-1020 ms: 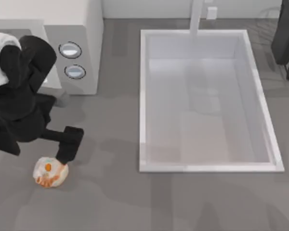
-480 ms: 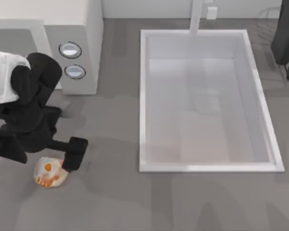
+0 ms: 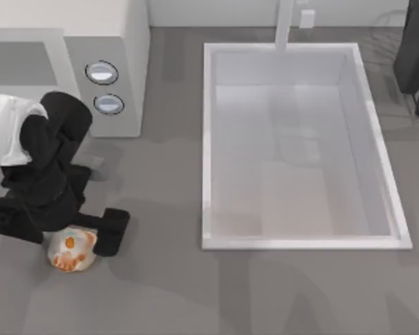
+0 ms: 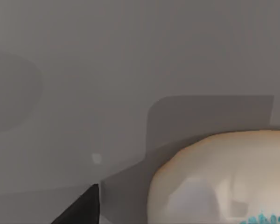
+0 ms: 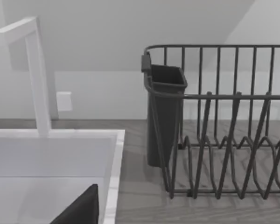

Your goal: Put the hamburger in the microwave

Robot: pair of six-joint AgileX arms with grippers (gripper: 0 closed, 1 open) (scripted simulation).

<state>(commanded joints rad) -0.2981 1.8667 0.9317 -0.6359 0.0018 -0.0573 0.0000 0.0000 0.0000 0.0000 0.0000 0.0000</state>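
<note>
Down at the near left, the left gripper (image 3: 73, 234) hangs right over the burger (image 3: 72, 251); whether its jaws are open I cannot tell. It should seat low around the burger before lifting toward the microwave (image 3: 91, 49) beyond.

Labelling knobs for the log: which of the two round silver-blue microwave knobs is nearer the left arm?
The lower round silver-blue knob on the white boxy microwave, the one toward the table's front edge. It sits right beside the black arm; the other knob lies farther back.
</note>
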